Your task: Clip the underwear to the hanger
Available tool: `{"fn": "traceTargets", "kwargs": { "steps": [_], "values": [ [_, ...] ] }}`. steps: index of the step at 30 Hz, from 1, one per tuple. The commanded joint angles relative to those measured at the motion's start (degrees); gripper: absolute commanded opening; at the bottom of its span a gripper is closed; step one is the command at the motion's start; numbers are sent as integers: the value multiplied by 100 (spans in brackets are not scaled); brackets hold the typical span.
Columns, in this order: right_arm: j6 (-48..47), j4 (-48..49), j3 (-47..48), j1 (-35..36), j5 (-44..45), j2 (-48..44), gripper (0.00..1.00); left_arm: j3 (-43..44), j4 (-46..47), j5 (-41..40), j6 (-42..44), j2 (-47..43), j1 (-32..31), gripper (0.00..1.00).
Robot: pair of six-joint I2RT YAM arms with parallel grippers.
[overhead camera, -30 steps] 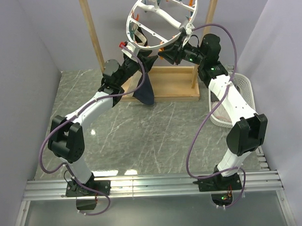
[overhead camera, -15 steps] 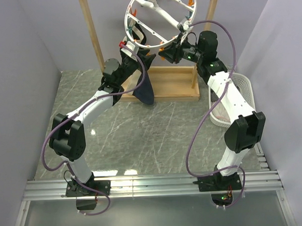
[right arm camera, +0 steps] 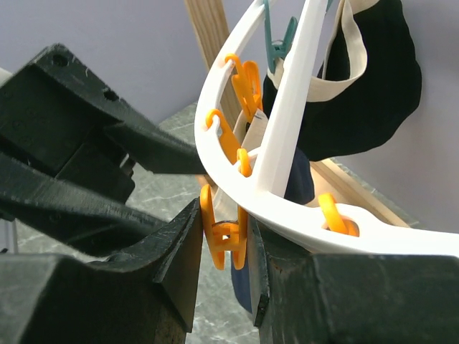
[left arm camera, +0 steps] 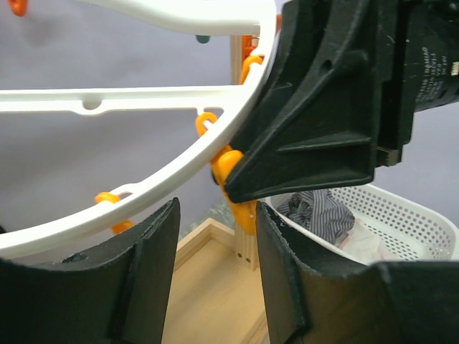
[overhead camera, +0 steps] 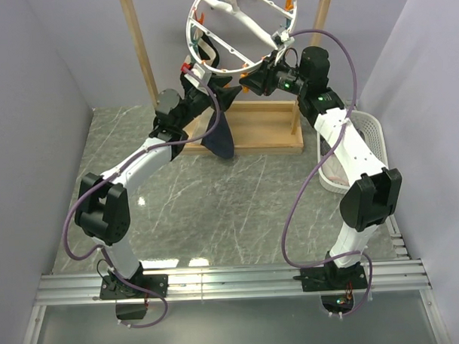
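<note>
The white hanger (overhead camera: 232, 25) hangs tilted from the wooden rack's top bar. The navy underwear (overhead camera: 221, 138) with its beige waistband (right arm camera: 351, 43) hangs from a teal clip (right arm camera: 276, 43) on the ring and droops below my left gripper. My right gripper (overhead camera: 249, 82) is shut on an orange clip (right arm camera: 215, 222) under the ring's rim (right arm camera: 237, 186) and squeezes its handles. My left gripper (overhead camera: 225, 87) is right beside it. In the left wrist view its jaws (left arm camera: 216, 236) stand apart with nothing between them, and the orange clip (left arm camera: 240, 201) is just beyond the tips.
The wooden rack (overhead camera: 251, 130) has a flat base and two upright posts behind the arms. A white perforated basket (overhead camera: 368, 137) stands at the right and holds a grey striped cloth (left arm camera: 323, 211). Grey walls close in on both sides.
The hanger ring has swung a little up and to the left. My right gripper has followed it with the orange clip. The left arm has barely moved.
</note>
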Motion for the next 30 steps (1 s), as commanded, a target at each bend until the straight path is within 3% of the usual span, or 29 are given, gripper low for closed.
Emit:
{"fn": "traceTargets", "kwargs": {
  "steps": [1,10,15,18,19,26,30],
  "values": [
    [140,341,-17,122,-26,-73,0,207,321,160,-28,96,-96,51],
    [333,475,-131,183,114,-143,0,532,312,11,-2,342,-272,44],
    [481,457,-167,201,202,-161,0,576,251,-122,-11,386,-308,15],
    [648,361,-44,201,325,-91,11,506,181,-95,42,360,-325,3],
    [693,343,0,201,360,-73,20,436,189,-95,42,351,-334,0],
    [1018,386,194,201,449,-3,44,224,154,-165,165,298,-360,0],
    [1194,439,211,183,423,6,47,180,198,-174,148,307,-360,0]
  ]
}}
